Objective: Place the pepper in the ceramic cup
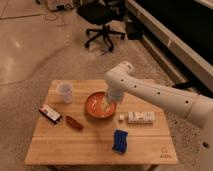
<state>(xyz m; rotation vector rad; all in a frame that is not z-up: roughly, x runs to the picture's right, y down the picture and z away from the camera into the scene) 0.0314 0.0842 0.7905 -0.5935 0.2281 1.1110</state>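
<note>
**Robot Gripper Hangs Over Orange Bowl as Pepper Lies on Table**

A small, elongated pepper, dark red-brown with a slight gloss, lies flat on the left half of a pale wooden table, angled so that one end points toward the front edge. It sits just beside a flat red, black and white packet on its left, touching nothing. The ceramic cup, a plain white, narrow cylinder, stands upright farther back on the same side of the table, apart from the pepper.

The robot's white arm reaches in from the right, and its gripper hangs over the wide orange bowl at the table's centre, well apart from both pepper and cup. Whether the gripper is open or closed, or has hold of anything, cannot be told from this view.

To the right of the bowl lies a long white box with a small white cube at its near end. A blue rectangular object rests near the front edge. A black office chair stands on the speckled floor behind the table.
</note>
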